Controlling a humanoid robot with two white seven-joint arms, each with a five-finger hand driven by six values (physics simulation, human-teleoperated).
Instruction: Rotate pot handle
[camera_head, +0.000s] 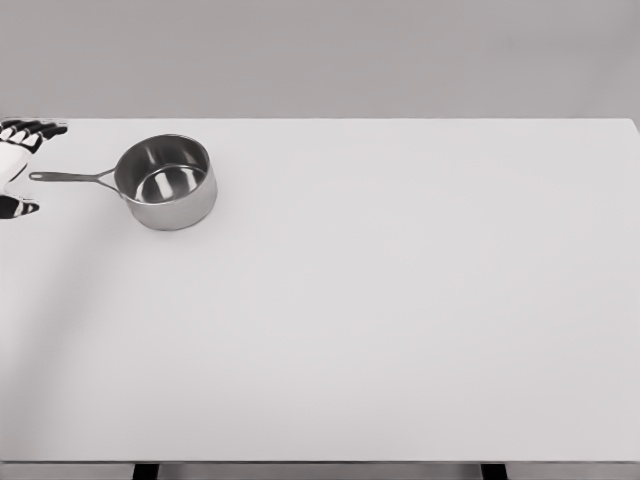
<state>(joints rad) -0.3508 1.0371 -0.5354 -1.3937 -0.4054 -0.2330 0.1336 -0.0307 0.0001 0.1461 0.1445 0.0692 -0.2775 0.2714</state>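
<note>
Fingers (30, 130) of the left hand (14, 165) spread wide, just beside the pot handle (70, 177) tip.

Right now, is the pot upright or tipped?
Upright: the pot sits flat on the table, rim up, interior visibly empty.

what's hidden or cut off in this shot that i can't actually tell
- Left hand, head view: cut off by the picture's left edge; only the fingers and thumb tip show, spread near the end of the pot handle, and contact cannot be confirmed.
- Right arm and hand: not in view.
- Saucepan: its far outer wall is hidden by its own rim.
- Table: the legs are cropped by the bottom edge.
</note>
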